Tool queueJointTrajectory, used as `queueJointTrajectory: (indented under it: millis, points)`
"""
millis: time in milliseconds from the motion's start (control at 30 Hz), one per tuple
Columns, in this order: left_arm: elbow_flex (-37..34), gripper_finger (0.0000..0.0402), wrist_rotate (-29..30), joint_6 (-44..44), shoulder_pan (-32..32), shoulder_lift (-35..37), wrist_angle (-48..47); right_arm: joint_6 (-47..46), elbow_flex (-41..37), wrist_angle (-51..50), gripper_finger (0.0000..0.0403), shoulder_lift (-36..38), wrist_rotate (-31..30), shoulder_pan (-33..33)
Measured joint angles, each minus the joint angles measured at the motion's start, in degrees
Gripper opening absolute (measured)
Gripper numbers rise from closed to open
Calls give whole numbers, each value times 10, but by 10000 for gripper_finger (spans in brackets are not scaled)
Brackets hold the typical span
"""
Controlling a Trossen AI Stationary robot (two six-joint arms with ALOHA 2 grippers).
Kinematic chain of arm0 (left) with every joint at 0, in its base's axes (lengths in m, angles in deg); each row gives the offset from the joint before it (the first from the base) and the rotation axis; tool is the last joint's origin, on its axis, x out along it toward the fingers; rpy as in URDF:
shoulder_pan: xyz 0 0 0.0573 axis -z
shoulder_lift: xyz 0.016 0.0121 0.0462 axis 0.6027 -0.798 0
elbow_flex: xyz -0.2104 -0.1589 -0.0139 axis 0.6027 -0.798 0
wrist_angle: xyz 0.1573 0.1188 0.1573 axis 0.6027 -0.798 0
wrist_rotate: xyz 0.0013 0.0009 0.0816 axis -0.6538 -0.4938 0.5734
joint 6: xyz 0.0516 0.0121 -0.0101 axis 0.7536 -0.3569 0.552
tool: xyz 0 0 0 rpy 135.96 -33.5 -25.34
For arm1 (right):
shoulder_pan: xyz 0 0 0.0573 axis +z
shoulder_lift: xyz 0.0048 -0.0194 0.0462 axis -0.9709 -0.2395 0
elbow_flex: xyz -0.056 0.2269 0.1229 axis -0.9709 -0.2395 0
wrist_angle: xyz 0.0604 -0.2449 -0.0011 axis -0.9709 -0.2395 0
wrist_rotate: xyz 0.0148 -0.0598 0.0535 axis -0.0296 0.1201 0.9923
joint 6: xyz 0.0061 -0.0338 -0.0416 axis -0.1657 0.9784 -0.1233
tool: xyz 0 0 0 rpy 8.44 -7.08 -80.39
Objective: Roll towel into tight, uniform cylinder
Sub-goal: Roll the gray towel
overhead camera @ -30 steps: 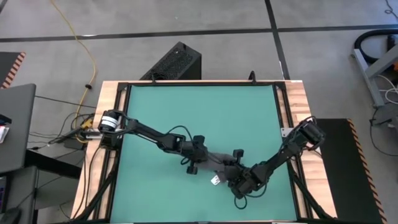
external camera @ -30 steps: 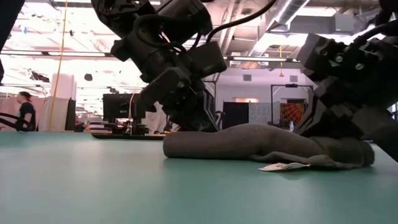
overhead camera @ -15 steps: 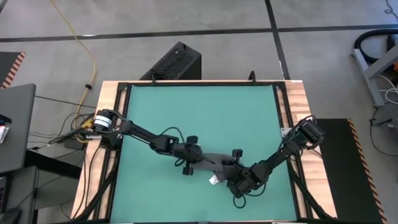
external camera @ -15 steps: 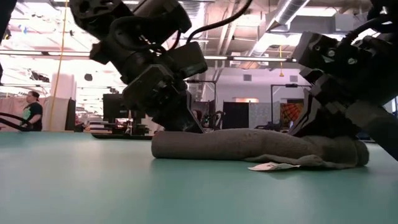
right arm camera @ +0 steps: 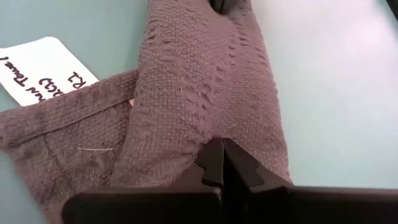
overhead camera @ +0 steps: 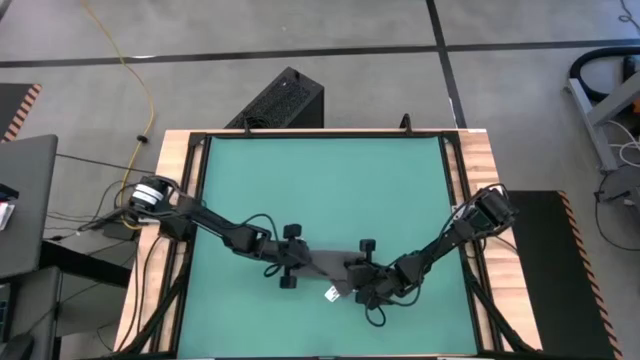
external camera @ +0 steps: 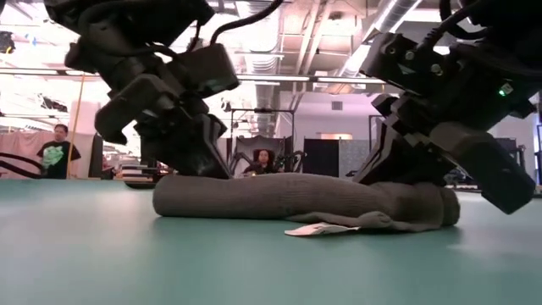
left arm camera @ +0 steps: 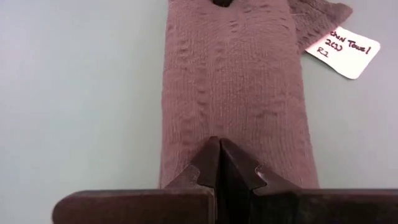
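The towel [overhead camera: 325, 268] is a dark grey roll lying on its side on the teal mat [overhead camera: 320, 180], toward the near edge. In the low view the towel [external camera: 296, 196] has a loose flap with a white tag [external camera: 318, 229] on its near side. My left gripper [left arm camera: 219, 155] is shut at the roll's left end, and shows in the low view too [external camera: 203, 165]. My right gripper [right arm camera: 222, 158] is shut at the roll's right end, beside the flap [right arm camera: 62, 124] and the tag [right arm camera: 40, 78]. My left gripper presses its shut fingertips [left arm camera: 211, 163] down on the top of the roll's left end [left arm camera: 211, 134]. The fingers slant down from the table's left and lie along the roll, which rests on the mat. My right gripper presses its shut fingertips [right arm camera: 214, 163] on the top of the roll's right end [right arm camera: 205, 134]. It slants down from the right, along the roll, which lies on the mat.
A black box [overhead camera: 285, 100] stands on the floor beyond the table's far edge. A wooden border [overhead camera: 470, 170] frames the mat. Bare mat lies far of the roll. People show in the room behind [external camera: 55, 152].
Both grippers, still shut, have gone toward the table's left and near edges, the left one farther. The towel roll has moved with them along the mat the same way, its flap and tag still on the near side.
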Motion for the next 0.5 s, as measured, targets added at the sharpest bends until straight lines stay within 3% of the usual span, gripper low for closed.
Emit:
queueJointTrajectory:
  millis: [267, 500]
  points:
    - [-24, 0, 12, -18, 3, 24, 28, 6, 4, 16, 30, 6, -3, 1]
    - [-24, 0, 14, -18, 2, 25, 40, 16, 9, -13, 41, 73, -2, 7]
